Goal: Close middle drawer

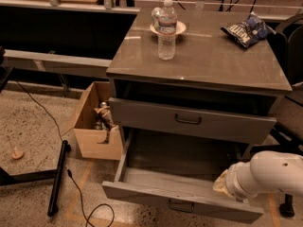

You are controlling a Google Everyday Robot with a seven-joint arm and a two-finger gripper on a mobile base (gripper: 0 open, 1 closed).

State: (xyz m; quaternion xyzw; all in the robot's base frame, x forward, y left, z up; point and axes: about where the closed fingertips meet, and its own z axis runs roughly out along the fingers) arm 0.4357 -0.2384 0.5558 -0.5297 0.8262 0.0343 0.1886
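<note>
The middle drawer (142, 193) is a wide, deep grey metal drawer with a low front panel and a small dark wire handle (181, 205). It stands pulled far out of the cabinet and its inside looks empty. My white arm (272, 174) reaches in from the lower right. My gripper (221, 185) shows only as a pale beige end, just above the drawer's front right corner, at the inner side of the front panel. I cannot tell whether it touches the panel.
Above it, the drawer with the taller front (189, 120) stands slightly out. The cabinet top (208, 60) holds a water bottle (166, 32), a small dish (179, 28) and a chip bag (246, 30). An open cardboard box (94, 143) and a black bar (57, 176) with a cable are on the floor to the left.
</note>
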